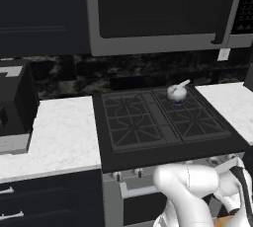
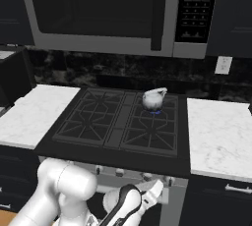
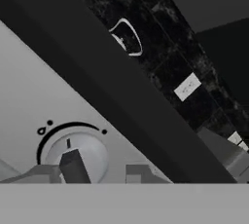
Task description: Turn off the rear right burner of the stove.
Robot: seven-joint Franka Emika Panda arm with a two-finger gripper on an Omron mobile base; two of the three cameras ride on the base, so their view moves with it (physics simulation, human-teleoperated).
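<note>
From the left base camera, the stove (image 1: 168, 122) sits between two white marble counters (image 1: 59, 137), its black cooktop carrying four dark grates. A small silver kettle (image 1: 177, 93) stands on the rear right burner (image 1: 179, 100), where a faint blue glow shows at the grate's centre. A dark microwave (image 1: 163, 14) hangs above, and a dark appliance (image 1: 15, 105) rests on the left counter. The robot's white arm bends low in front of the oven's silver bar.

From the right base camera, the kettle again rests on the rear right burner (image 2: 156, 108), blue flame just visible beneath it. A row of small silver knobs (image 2: 119, 172) lines the stove's front panel under the cooktop edge. The gripper (image 2: 153, 190) reaches up to the right end of that row; whether it touches a knob cannot be told here.

From the hand camera, a round silver knob (image 3: 80, 152) with a dark arc marking around it sits on the pale front panel. The dark fingertips (image 3: 73, 167) stand apart on either side of it, jaws open at the knob.
</note>
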